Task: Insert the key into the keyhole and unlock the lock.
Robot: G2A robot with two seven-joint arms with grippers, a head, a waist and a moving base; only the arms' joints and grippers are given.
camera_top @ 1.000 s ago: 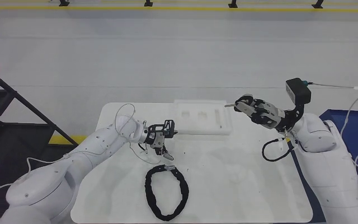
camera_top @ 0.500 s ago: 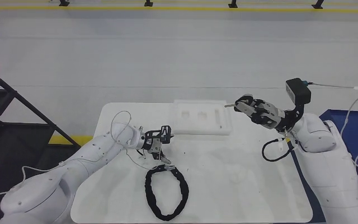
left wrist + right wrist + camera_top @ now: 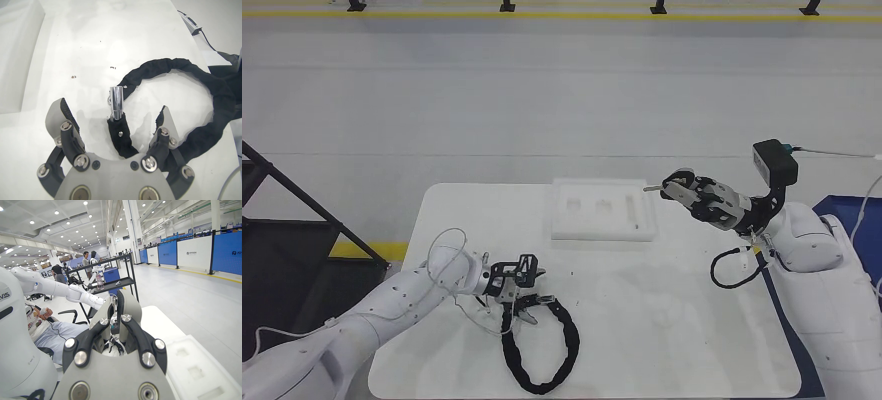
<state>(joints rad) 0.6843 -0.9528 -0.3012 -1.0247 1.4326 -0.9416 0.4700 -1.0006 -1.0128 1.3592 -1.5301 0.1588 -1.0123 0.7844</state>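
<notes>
Black fabric sleeves the chain of the lock (image 3: 542, 350), which lies in a closed loop on the white surface (image 3: 692, 320), close to its near edge and toward the left side. Your left pincer (image 3: 530, 292) sits low over the end of the loop that faces the far edge. In the left wrist view the left pincer (image 3: 113, 106) is spread wide and holds nothing. One finger (image 3: 64, 111) stands on each side of the chrome cylinder (image 3: 116, 102), and both are apart from it. The cylinder juts from one sleeved chain end, and the other sleeved end meets it from the side. The rest of the chain (image 3: 217, 91) curves away and back around behind the pincer. Your right pincer (image 3: 674, 186) is raised clear of the surface, just beyond the right end of the white foam tray (image 3: 562, 230). It is closed on the key (image 3: 650, 187), whose metal tip pokes out past the fingertips toward the tray. In the right wrist view the key (image 3: 113, 300) stands clamped between the two pads. The tray (image 3: 198, 351) rests at the far edge of the surface, about midway along it, with shallow rectangular recesses in its top.
</notes>
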